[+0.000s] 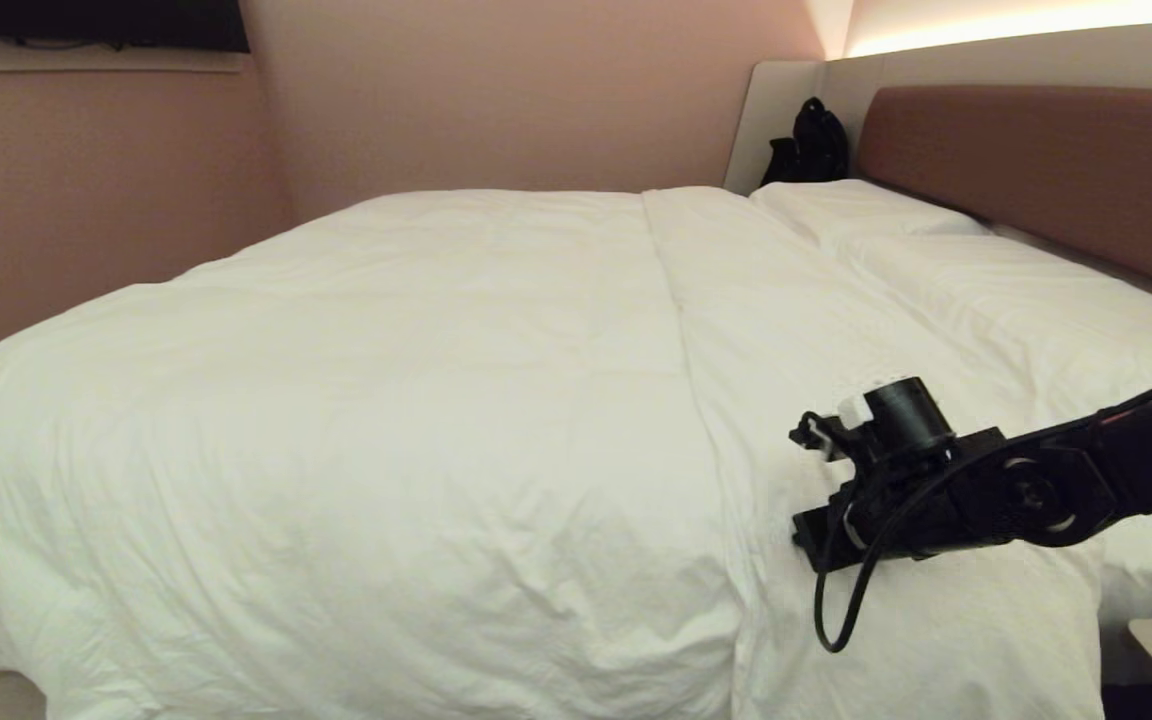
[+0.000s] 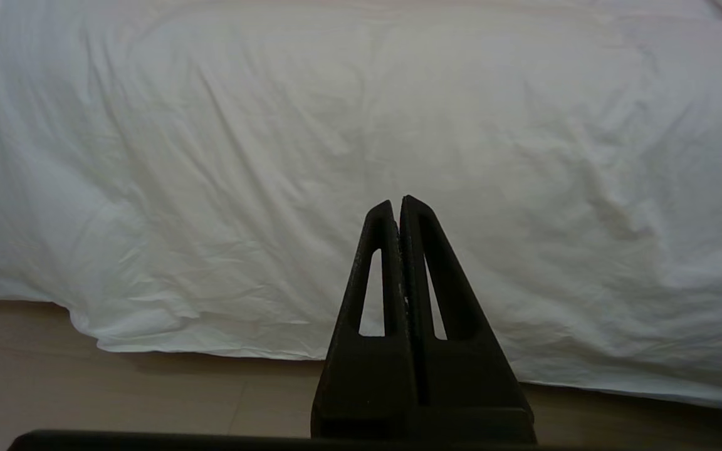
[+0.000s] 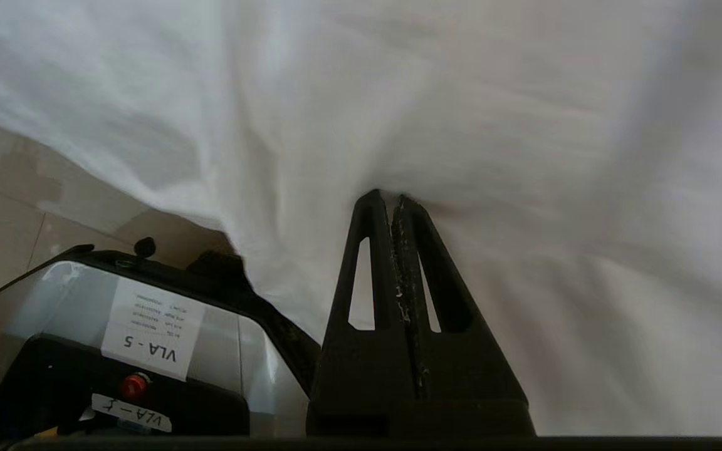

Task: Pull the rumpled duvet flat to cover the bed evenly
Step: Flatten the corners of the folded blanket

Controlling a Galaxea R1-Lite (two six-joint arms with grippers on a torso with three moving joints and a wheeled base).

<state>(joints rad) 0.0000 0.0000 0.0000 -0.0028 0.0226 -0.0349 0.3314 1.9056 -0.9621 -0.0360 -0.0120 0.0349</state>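
Mostly, duvet [image 1: 386, 400] hides bed; headboard [image 1: 1036, 170] cropped

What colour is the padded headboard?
Brown padded headboard, clearest in the head view.

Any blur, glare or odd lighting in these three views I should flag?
Head view: warm pinkish light, bright glare strip above the headboard, otherwise sharp. Left wrist view: even light, duvet wrinkles crisp, shut left end effector sharp. Right wrist view: the duvet is smeared with blur around the shut right end effector.
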